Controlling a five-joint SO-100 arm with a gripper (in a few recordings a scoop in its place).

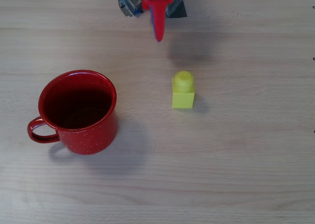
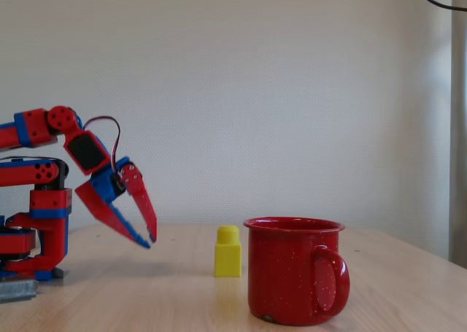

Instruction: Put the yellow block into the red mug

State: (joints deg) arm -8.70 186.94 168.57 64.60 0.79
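My claw [image 2: 143, 233] is closed and holds nothing, up near the table's [image 1: 246, 175] far edge. The block [image 1: 183, 92] is small, so I could knock it over or miss the mug [image 1: 78, 112].

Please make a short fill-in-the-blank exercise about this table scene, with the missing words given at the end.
1. The yellow block stands on the ____, untouched.
2. The red mug stands upright with its opening facing ____.
3. The claw hangs above the table with its fingers ____ and holds nothing.
4. In the overhead view, the mug's handle points to the ____ of the picture.

Missing words: table; up; together; left
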